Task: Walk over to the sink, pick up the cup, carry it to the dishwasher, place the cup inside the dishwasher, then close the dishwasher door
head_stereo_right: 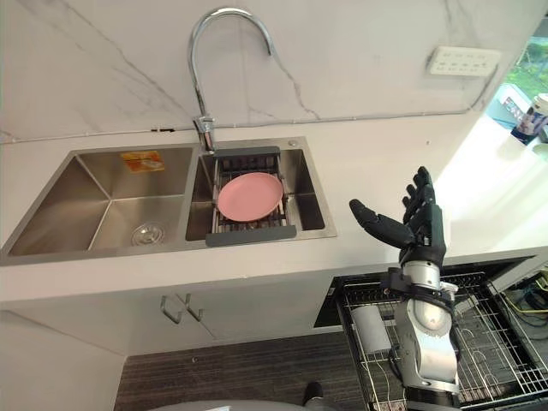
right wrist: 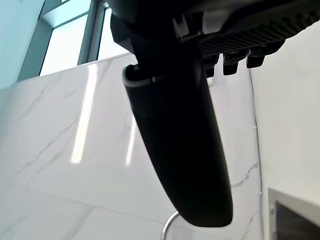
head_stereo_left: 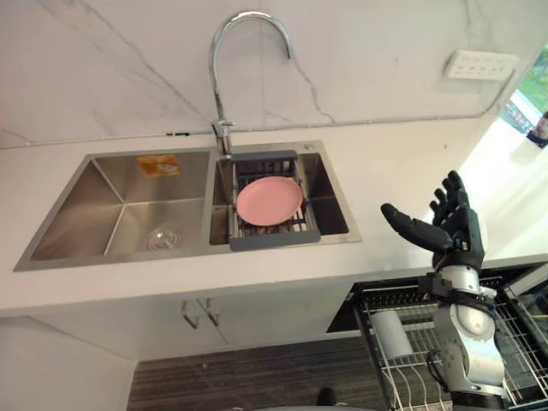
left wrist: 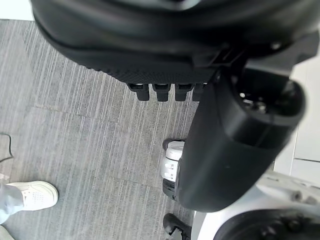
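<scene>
Cup (head_stereo_left: pixel 390 332), pale, lying in the pulled-out dishwasher rack (head_stereo_left: pixel 522 336) under the bench (head_stereo_left: pixel 385 163); right hand (head_stereo_left: pixel 458 231) raised above the rack, fingers spread apart, empty; left hand (left wrist: pixel 150 45) over the floor (left wrist: pixel 75 125), fingers loose; pink plate (head_stereo_left: pixel 269 201) at the sink (head_stereo_left: pixel 111 205).

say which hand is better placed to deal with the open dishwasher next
Right. The right hand is raised with fingers open, and its arm is over the pulled-out dishwasher rack on the robot's right side. The left hand points down at the floor.
</scene>
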{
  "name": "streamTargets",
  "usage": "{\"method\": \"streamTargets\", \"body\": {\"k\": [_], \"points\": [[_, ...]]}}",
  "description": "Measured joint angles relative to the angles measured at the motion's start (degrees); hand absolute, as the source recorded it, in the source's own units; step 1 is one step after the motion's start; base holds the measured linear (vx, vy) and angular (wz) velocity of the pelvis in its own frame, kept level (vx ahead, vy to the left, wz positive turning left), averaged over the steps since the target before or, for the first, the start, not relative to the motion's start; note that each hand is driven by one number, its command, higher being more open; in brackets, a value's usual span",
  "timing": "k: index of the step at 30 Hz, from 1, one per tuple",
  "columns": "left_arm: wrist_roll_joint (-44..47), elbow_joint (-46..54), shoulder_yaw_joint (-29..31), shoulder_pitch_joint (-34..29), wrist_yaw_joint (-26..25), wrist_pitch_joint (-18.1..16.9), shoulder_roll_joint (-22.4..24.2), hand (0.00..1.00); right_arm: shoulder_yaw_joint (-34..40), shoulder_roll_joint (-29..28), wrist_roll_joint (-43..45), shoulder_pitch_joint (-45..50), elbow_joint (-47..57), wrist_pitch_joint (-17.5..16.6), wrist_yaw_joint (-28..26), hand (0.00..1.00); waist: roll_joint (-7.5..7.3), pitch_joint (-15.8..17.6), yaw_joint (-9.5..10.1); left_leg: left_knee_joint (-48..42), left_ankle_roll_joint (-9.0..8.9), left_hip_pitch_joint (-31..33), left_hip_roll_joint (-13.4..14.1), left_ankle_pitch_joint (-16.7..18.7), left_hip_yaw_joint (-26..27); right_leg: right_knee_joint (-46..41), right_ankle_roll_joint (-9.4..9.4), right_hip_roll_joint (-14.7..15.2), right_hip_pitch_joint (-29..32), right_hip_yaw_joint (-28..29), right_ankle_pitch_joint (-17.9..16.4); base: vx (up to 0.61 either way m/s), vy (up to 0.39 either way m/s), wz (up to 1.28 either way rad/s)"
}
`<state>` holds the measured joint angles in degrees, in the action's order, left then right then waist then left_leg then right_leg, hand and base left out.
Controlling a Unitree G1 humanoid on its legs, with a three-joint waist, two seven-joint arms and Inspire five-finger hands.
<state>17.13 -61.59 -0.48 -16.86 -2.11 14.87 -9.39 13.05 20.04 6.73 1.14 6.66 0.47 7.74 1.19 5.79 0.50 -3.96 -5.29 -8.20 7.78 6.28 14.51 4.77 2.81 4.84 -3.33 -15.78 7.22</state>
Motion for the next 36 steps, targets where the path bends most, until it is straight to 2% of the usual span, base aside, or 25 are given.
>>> {"method": "streamTargets", "body": {"k": [5,12,14,17,20,21,22,23,24,26,28,29,30,31,32,33,36], "points": [[-0.3,0.2,0.1,0.2,0.1,1.0,0.0,1.0,-2.7,4.9,-6.3,-7.7,-3.7,1.9,-3.4,1.0,-0.32,-0.2,0.56,0.9,-0.54,-0.8,-0.1,-0.5,-0.1,0.1,-0.06,0.0,-0.6,-0.2,0.2,-0.01,0.003,0.02],[-0.4,1.2,0.1,-0.1,0.3,1.5,-0.1,1.0,-7.7,5.8,-5.7,-12.4,-10.4,3.1,-6.4,1.0,-1.51,-0.4,2.44,3.8,-0.06,-1.2,-0.8,-2.6,-1.7,0.3,-0.05,0.4,-0.6,-1.8,0.2,-0.01,0.001,0.12],[-0.4,1.6,0.3,-0.3,-0.2,1.3,0.0,1.0,-7.8,5.7,-5.6,-12.4,-12.5,3.2,-5.8,1.0,-1.77,-0.4,3.01,4.1,0.08,-1.2,-1.0,-2.8,-2.2,0.1,-0.01,0.6,-0.6,-2.1,0.3,0.01,0.012,0.13],[-0.3,3.1,0.7,-1.7,-1.1,0.8,0.2,1.0,-7.8,4.3,-2.2,-12.3,-14.6,3.2,-1.8,1.0,-2.1,-0.3,3.2,4.3,0.28,-1.0,-1.4,-2.9,-2.7,0.0,0.27,1.0,-0.6,-2.5,0.2,0.01,0.027,0.09],[-0.4,3.0,1.3,-1.8,-1.4,0.1,0.4,1.0,-6.2,2.5,1.2,-11.9,-15.1,2.9,2.7,1.0,-2.65,0.0,3.17,3.3,1.99,0.0,-2.3,-2.0,-3.1,-6.5,1.29,2.7,2.6,-2.9,-3.6,0.0,0.051,0.12],[-0.7,3.1,1.4,-1.8,-1.1,-0.2,0.3,1.0,-4.3,0.8,1.2,-11.4,-15.0,1.6,5.1,1.0,-3.27,0.4,3.12,1.9,3.3,0.5,-3.1,-1.0,-3.5,-13.8,1.42,5.0,5.4,-2.9,-6.5,-0.01,0.075,0.19],[-1.0,3.1,1.5,-1.8,-0.9,-0.4,0.2,1.0,-3.3,0.0,1.2,-11.1,-15.0,1.1,6.3,1.0,-3.77,0.7,3.09,1.2,3.78,0.5,-3.7,-0.4,-3.8,-18.0,1.35,6.6,6.8,-3.5,-7.8,-0.04,0.087,0.23],[-1.5,3.0,2.0,-1.8,-0.7,-0.8,0.2,1.0,-1.9,-1.4,1.1,-10.4,-14.9,-0.1,8.4,1.0,-4.33,1.1,3.11,-0.3,4.49,0.5,-4.6,0.7,-4.1,-27.1,0.87,9.4,10.1,-3.7,-9.3,-0.05,0.11,0.19],[-1.6,3.1,2.5,-2.0,-0.5,-1.1,0.2,1.0,-1.2,-2.4,1.1,-9.1,-14.3,-1.4,10.1,1.0,-4.69,1.4,3.02,-1.5,4.8,-0.1,-5.3,1.5,-4.5,-33.2,0.73,11.5,11.9,-3.6,-9.2,-0.04,0.114,0.17],[-1.4,3.1,3.2,-2.6,-0.5,-1.6,0.1,1.0,-0.4,-3.7,2.5,-6.7,-11.4,-4.6,11.4,1.0,-5.21,1.9,2.73,-2.4,6.4,-1.9,-6.3,3.2,-5.0,-36.3,0.66,13.3,11.6,-2.3,-9.0,0.01,0.111,0.05],[-1.4,3.1,3.4,-2.3,-0.5,-1.6,0.0,1.0,0.3,-4.1,3.4,-6.1,-8.7,-5.9,11.3,1.0,-5.06,2.5,2.18,-2.5,6.95,-2.8,-6.3,3.5,-5.4,-37.6,0.36,13.2,12.3,-1.1,-9.2,0.03,0.059,0.06],[-1.5,3.1,3.5,-2.3,-0.4,-1.4,0.0,1.0,1.3,-4.1,4.4,-5.6,-5.6,-7.1,10.6,1.0,-4.89,2.7,1.45,-2.8,7.13,-2.8,-5.9,3.8,-5.7,-36.4,0.45,12.3,12.5,0.3,-10.4,0.07,0.05,0.1],[-1.5,3.1,4.0,-2.3,-0.2,-1.4,0.0,1.0,2.3,-4.1,5.2,-5.5,-3.3,-8.0,10.0,1.0,-4.98,2.8,1.12,-3.3,6.79,-2.6,-5.6,4.2,-5.8,-34.0,0.47,11.4,12.5,1.1,-10.4,0.08,0.028,0.13],[-1.8,3.0,5.0,-2.4,0.1,-1.3,-0.1,1.0,3.7,-4.1,5.6,-5.5,-0.1,-9.4,9.3,1.0,-6.0,2.7,0.72,-4.3,6.1,-2.2,-6.0,5.0,-5.9,-29.9,0.29,10.6,11.7,1.7,-8.0,0.08,-0.011,0.1],[-2.1,2.9,5.4,-2.5,0.2,-1.2,-0.3,1.0,4.3,-4.1,5.6,-5.5,1.2,-10.1,8.9,1.0,-6.74,2.7,0.54,-4.9,5.53,-2.2,-6.3,5.3,-6.1,-28.5,0.64,10.8,11.1,1.5,-7.5,0.12,-0.08,0.06],[-2.3,2.8,5.6,-2.5,0.2,-1.1,-0.3,1.0,5.4,-3.6,5.8,-5.7,2.8,-11.3,8.1,1.0,-6.86,2.2,0.4,-5.7,4.57,-2.1,-5.6,6.1,-6.2,-26.2,2.17,10.0,9.3,1.0,-9.1,0.16,-0.114,0.01],[-2.4,2.6,5.4,-2.0,0.0,-0.8,-0.2,1.0,5.6,-2.8,8.4,-5.8,3.9,-11.8,6.7,1.0,-6.29,2.1,-0.17,-6.3,3.0,-1.0,-3.0,6.9,-6.1,-22.6,1.89,7.0,8.1,-0.1,-9.8,0.15,-0.087,-0.03]]}}
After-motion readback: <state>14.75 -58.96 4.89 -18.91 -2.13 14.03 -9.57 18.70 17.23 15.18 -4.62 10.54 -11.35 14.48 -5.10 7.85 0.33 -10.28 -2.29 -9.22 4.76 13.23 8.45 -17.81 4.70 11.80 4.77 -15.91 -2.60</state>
